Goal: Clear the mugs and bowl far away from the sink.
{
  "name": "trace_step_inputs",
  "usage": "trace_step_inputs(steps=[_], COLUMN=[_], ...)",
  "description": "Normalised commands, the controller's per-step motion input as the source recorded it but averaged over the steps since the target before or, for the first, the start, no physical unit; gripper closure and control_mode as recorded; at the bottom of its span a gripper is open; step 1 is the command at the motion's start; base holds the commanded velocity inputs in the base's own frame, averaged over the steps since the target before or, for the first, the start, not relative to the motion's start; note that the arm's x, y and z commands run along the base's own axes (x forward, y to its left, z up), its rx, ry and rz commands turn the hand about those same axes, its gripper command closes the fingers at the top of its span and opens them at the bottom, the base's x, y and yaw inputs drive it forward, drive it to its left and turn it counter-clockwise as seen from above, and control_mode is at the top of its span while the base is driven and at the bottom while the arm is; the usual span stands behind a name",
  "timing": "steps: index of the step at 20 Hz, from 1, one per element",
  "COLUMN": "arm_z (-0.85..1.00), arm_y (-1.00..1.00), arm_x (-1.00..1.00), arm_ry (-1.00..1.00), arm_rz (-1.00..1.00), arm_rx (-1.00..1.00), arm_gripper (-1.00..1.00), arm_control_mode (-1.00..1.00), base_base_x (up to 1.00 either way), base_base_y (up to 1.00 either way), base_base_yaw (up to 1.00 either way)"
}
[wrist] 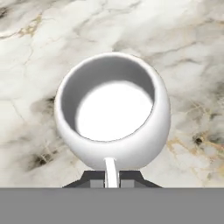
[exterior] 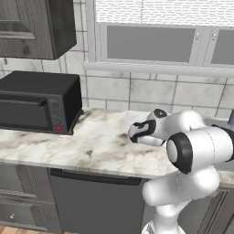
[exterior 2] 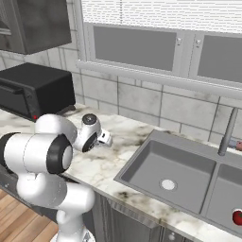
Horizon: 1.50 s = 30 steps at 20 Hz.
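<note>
- Gripper (wrist: pixel 111 178) pinching handle of white mug (wrist: pixel 113 109), over marble worktop (wrist: pixel 183 52).
- Mug still near sink (exterior 2: pixel 179 177).
- Green mug, bowl: left to find.

Marble counter (exterior: pixel 91 146), tiled wall (exterior 2: pixel 142 104), window (exterior 2: pixel 156 42) above, black microwave (exterior: pixel 39 103) left, dark cabinets (exterior: pixel 32 27), wood floor (exterior 2: pixel 19 222).

Arm (exterior: pixel 192 151) folded low, gripper (wrist: pixel 111 180) clamped shut
</note>
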Motion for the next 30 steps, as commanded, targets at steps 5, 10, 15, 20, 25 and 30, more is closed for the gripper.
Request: trace_step_inputs(steps=[5, 10, 15, 20, 25, 30], arm_z=[0.95, 1.00, 0.40, 0.00, 0.00, 0.00], arm_y=[0.16, 0.00, 0.00, 0.00, 0.00, 0.00], arm_x=[-0.67, -0.99, -0.40, 0.00, 0.00, 0.00], arm_ry=[-0.36, -0.03, 0.00, 0.00, 0.00, 0.00], arm_rz=[0.00, 0.01, 0.03, 0.00, 0.00, 0.00], arm_rx=[0.00, 0.00, -0.01, 0.00, 0.00, 0.00], arm_gripper=[1.00, 1.00, 1.00, 1.00, 1.00, 1.00], arm_control_mode=[-1.00, -1.00, 1.00, 1.00, 1.00, 1.00], base_base_x=[0.00, 0.00, -0.60, -0.86, -0.10, -0.06], base_base_y=[0.00, 0.00, 0.00, 0.00, 0.00, 0.00], base_base_yaw=[0.00, 0.00, 0.19, 0.67, 0.90, 0.92])
